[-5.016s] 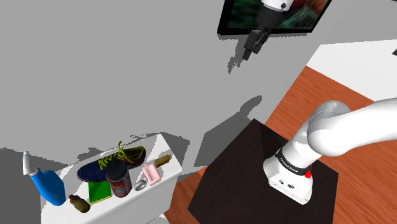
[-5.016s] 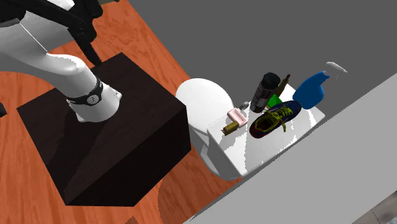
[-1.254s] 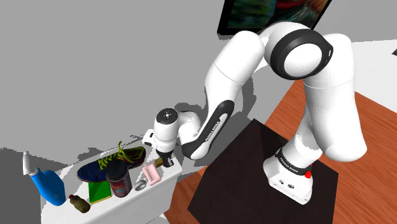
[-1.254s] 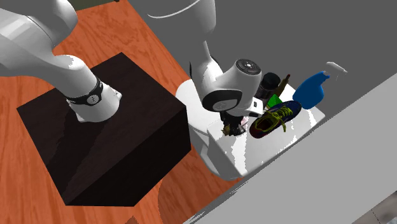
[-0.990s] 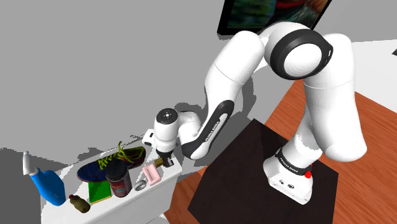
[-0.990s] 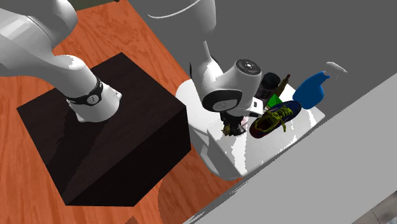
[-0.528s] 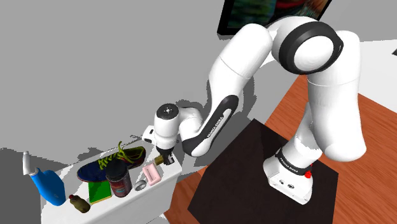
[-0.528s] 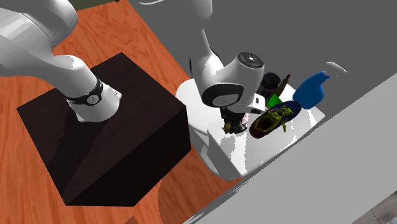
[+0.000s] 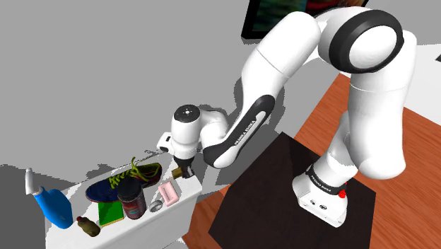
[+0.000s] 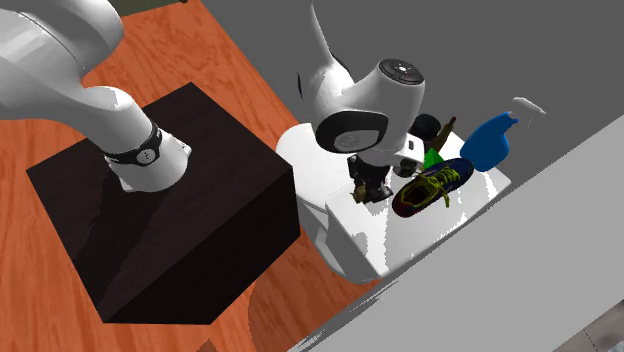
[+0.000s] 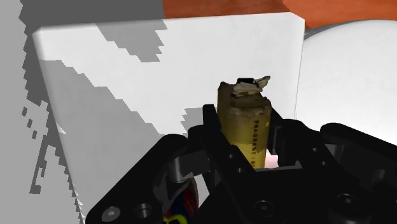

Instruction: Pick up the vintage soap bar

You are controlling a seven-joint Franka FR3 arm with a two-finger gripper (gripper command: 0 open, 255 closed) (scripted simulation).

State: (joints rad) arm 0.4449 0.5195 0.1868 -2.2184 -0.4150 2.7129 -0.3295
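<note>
The soap bar [image 11: 242, 109] is an olive-tan, labelled lump with a torn paper end. My gripper [image 11: 247, 137] is shut on it, a black finger pressing each side. In the shoulder view the gripper [image 9: 182, 172] hangs just above the near corner of a white cistern top [image 9: 161, 157], with the soap bar [image 9: 176, 172] between the fingers and clear of the surface. In the second exterior view the gripper [image 10: 366, 190] hovers beside a dark shoe [image 10: 430, 188], the soap bar [image 10: 357, 192] poking out below the white wrist.
On the white top lie a pink block [image 9: 167, 192], a shoe with yellow laces [image 9: 124, 180], a dark can [image 9: 132, 201], a green flat thing [image 9: 109, 213], a small brown bottle [image 9: 87, 226] and a blue spray bottle [image 9: 53, 205]. The dark stand [image 9: 275, 191] sits on wooden floor.
The hand has risen a little and shifted slightly, lifting the soap bar off the white top. The fingers stayed shut on it; the other things have not moved.
</note>
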